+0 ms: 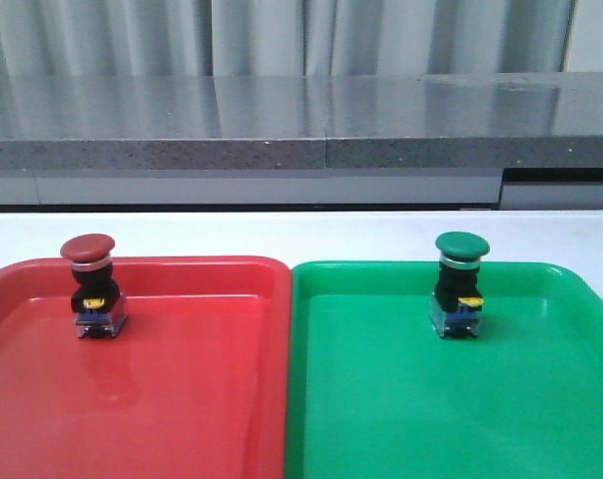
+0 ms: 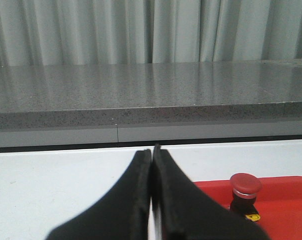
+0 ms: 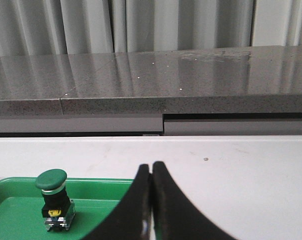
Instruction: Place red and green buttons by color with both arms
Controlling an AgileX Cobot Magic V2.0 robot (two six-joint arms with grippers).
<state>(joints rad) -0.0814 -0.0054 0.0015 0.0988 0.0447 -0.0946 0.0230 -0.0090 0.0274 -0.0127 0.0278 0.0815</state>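
Standing upright in the far left part of the red tray (image 1: 182, 399), the red button (image 1: 92, 287) shows its red cap, silver ring, black body, a yellow tab and a clear-blue base; the tray's near and left edges are cut off by the front view. Beside it, rims touching or nearly so, lies the green tray (image 1: 381, 419), also cropped at its near and right sides. The green button (image 1: 460, 284) stands upright toward the far middle of that tray, same build, green cap. Neither arm appears in the front view. From the left wrist camera, the left gripper (image 2: 152, 152) shows two black fingers (image 2: 131, 200) pressed together, only a thin seam between them, holding nothing; its lower part runs out of frame. The same camera catches the red button only in part, its base hidden behind the fingers, well apart from the tips. Right wrist camera: the right gripper (image 3: 151, 167) likewise has its fingers (image 3: 176, 210) pressed together and empty, with the green button seen whole off to one side, clear of the tips. Both grippers sit over the white table (image 1: 301, 235), though how high above it cannot be told. Grey stone counter (image 1: 282, 130) and pale curtain (image 1: 282, 35) behind.
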